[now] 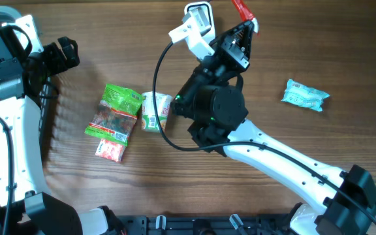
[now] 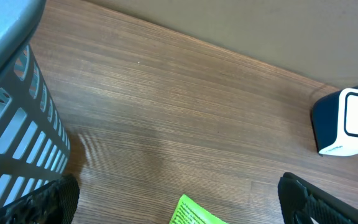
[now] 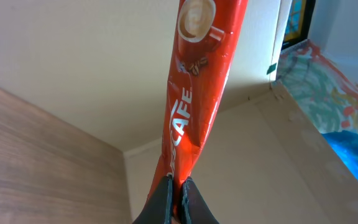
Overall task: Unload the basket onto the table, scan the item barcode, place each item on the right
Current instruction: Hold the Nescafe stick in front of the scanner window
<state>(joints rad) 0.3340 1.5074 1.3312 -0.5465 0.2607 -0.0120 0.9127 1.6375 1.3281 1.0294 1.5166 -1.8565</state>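
In the overhead view, your right fingers (image 1: 245, 27) are grasping one end of a slim red coffee stick sachet (image 1: 241, 9), holding it near the white box-shaped barcode scanner (image 1: 200, 19) at the far edge of the brown wooden counter (image 1: 305, 46). Your left fingers (image 1: 64, 53) are hanging released at the left side. A green crinkly snack packet (image 1: 119, 104), a small white-and-green pouch (image 1: 155, 109) and a pale blue wrapped packet (image 1: 304, 96) are lying on the counter.

In the left wrist view, both fingers are spreading wide over bare wood, with a grey slatted plastic basket (image 2: 17, 143) at the left and the scanner at the right.

In the right wrist view, the fingers are pinching the sachet's bottom end tightly, and the sachet is standing upright above them.
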